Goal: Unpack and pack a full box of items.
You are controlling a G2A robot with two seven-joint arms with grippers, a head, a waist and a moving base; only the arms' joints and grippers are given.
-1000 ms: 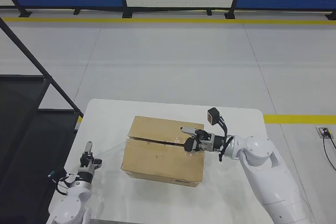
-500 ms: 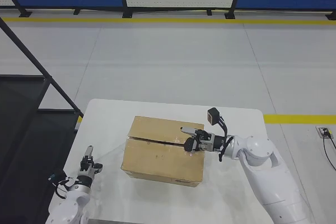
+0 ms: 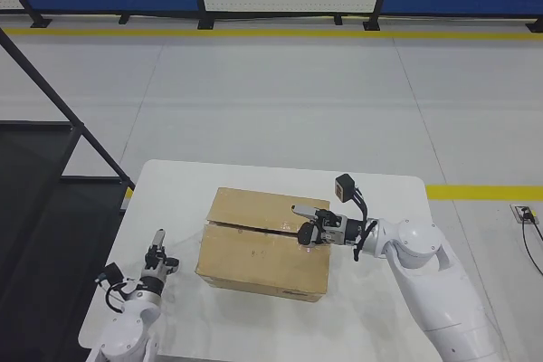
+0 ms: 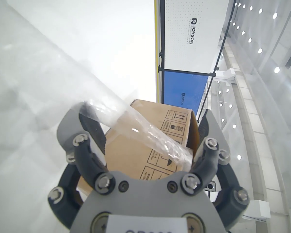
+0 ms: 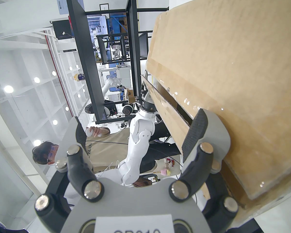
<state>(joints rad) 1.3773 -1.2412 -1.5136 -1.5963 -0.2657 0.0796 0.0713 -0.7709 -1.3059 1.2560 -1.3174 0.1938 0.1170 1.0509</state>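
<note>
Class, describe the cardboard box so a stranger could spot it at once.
Find the white table. At its middle sits the cardboard box, its top flaps meeting along a seam. It is the only brown thing there, with the right end effector over its top.

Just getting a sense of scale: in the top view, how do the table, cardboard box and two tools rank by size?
1. Table, largest.
2. Cardboard box, covering the table's middle.
3. Right tool, at the box's top, and left tool, beside the box: both are small and look about alike, so I won't rank them.
</note>
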